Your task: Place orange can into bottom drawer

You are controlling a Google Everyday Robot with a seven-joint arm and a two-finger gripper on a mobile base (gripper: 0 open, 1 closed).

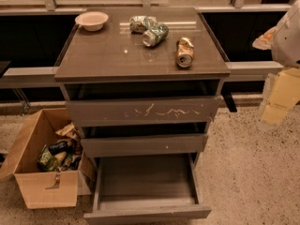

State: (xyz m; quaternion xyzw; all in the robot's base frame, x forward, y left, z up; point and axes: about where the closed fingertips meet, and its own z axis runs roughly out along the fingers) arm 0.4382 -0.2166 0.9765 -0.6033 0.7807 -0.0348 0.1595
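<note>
The orange can (184, 52) lies on its side on the right part of the cabinet top (117, 55), silver top facing the front. The bottom drawer (145, 182) is pulled out and its inside is bare. The white-scratched upper drawer (143, 110) and the narrow middle drawer (144, 144) are each pulled out slightly. My gripper (277, 100) hangs at the right edge of the view, beside the cabinet and higher than its top, well apart from the can. It holds nothing that I can see.
Two green-and-silver crushed cans (149, 29) lie at the back middle of the top. A pale bowl (92, 20) sits at the back left. An open cardboard box (42, 177) with trash stands on the speckled floor to the left. A railing runs behind.
</note>
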